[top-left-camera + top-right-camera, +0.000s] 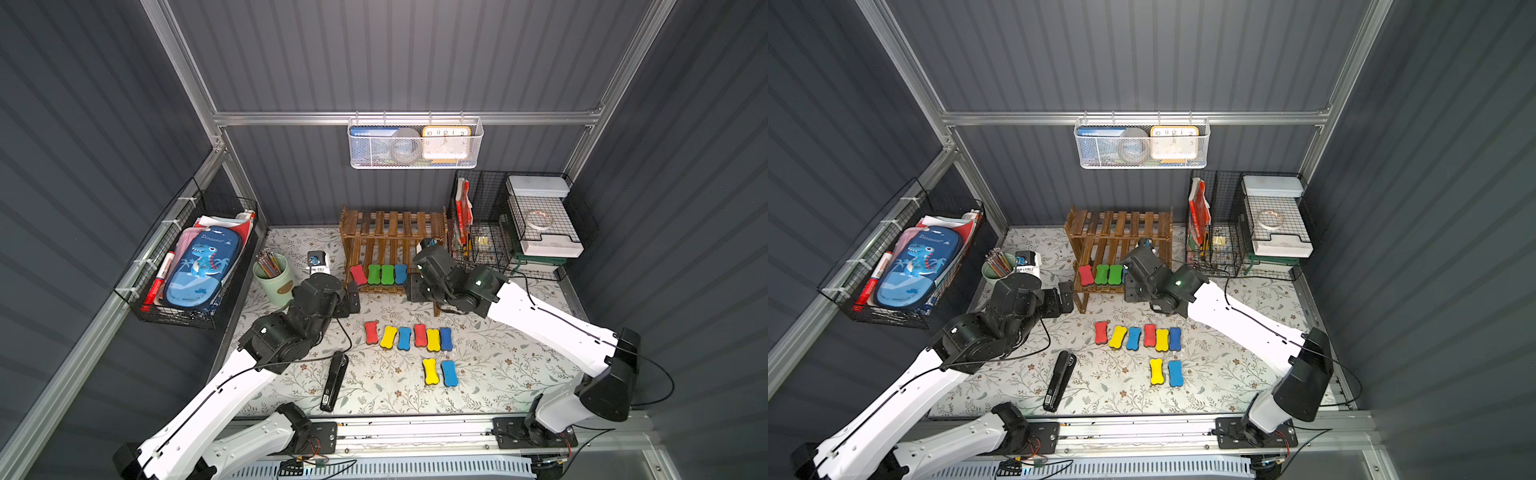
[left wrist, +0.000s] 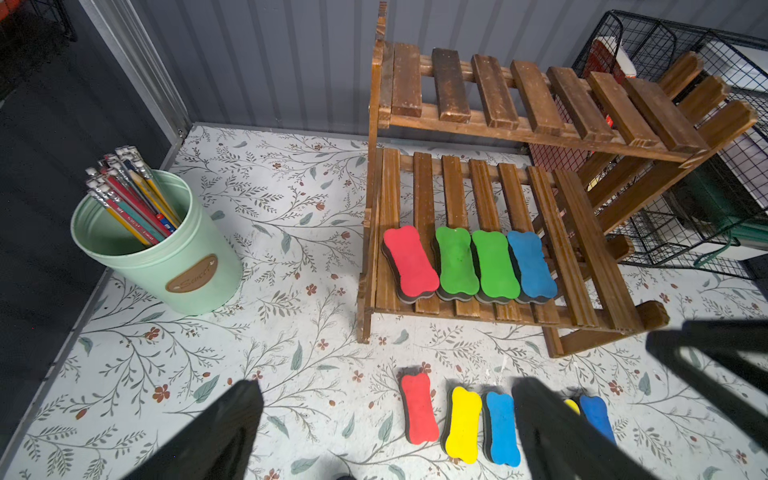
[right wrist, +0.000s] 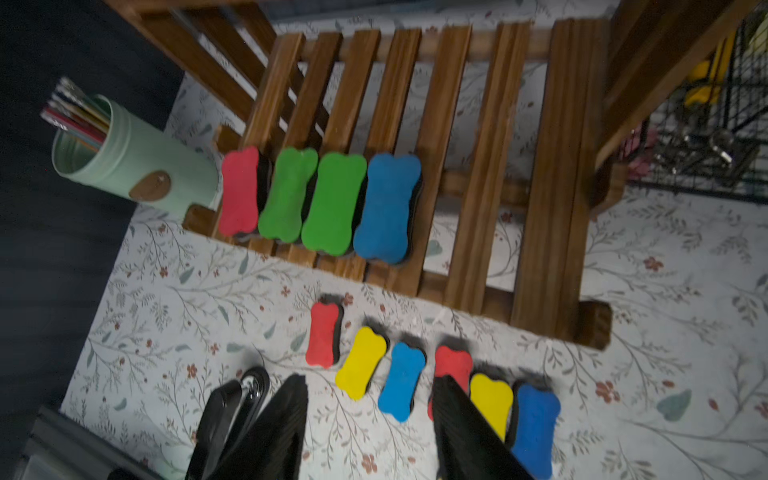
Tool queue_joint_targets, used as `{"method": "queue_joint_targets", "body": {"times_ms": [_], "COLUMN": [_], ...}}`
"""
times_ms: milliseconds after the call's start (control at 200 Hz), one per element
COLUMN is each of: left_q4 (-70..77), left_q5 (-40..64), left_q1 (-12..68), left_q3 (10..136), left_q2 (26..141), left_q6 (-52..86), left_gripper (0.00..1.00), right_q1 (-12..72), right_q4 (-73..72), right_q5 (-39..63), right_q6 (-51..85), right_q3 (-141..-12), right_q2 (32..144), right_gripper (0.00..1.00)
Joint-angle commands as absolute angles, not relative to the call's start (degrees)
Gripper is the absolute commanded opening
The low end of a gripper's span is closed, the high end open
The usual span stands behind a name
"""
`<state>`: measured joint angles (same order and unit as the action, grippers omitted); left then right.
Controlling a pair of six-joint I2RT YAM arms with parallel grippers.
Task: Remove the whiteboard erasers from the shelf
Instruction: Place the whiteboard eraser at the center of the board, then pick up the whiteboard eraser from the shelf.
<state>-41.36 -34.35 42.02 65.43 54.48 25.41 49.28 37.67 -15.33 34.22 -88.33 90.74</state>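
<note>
Two tiers make up the shelf [image 1: 392,226], the largest thing before us, standing at the back of the table [image 1: 498,365]. Its upper tier is bare. Four whiteboard erasers [image 2: 469,264] lie in a row on the left half of the lower tier, flank against flank: red, green, green, blue. Eight more lie on the table in front of it, clear of the wood.

We judge the tight packing to be the main hazard. A jaw set down beside the blue eraser [image 2: 532,266] may catch the green eraser [image 2: 494,266] touching it and drag it off the edge. A fingertip could also snag in a gap between slats and shove the light rack.

We see the right gripper [image 3: 370,379] hovering near the lower tier's right part, jaws about halfway apart with nothing between them. The left gripper [image 2: 386,388] waits by the shelf's left leg, spread wide and empty.
</note>
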Motion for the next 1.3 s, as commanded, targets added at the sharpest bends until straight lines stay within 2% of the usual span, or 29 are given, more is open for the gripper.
{"method": "queue_joint_targets", "body": {"times_ms": [0,620,1296], "left_q4": [-43.3,-43.9,-44.2], "left_q5": [-35.5,-35.9,-36.2], "left_q1": [41.8,41.8,41.8], "left_q3": [65.6,64.9,64.6], "left_q2": [53.6,52.1,51.9], "left_q6": [26.2,27.5,27.4], "left_gripper": [0.99,0.99,0.99], "right_q1": [48.1,46.1,44.6], "right_q4": [35.1,31.4,30.5], "right_q5": [-21.3,-20.9,-17.3], "right_q6": [31.6,33.1,35.3], "right_q3": [-91.4,-95.8,-94.5], "right_q2": [95.8,105.9,108.1], "right_gripper": [0.53,0.55,0.51]}}
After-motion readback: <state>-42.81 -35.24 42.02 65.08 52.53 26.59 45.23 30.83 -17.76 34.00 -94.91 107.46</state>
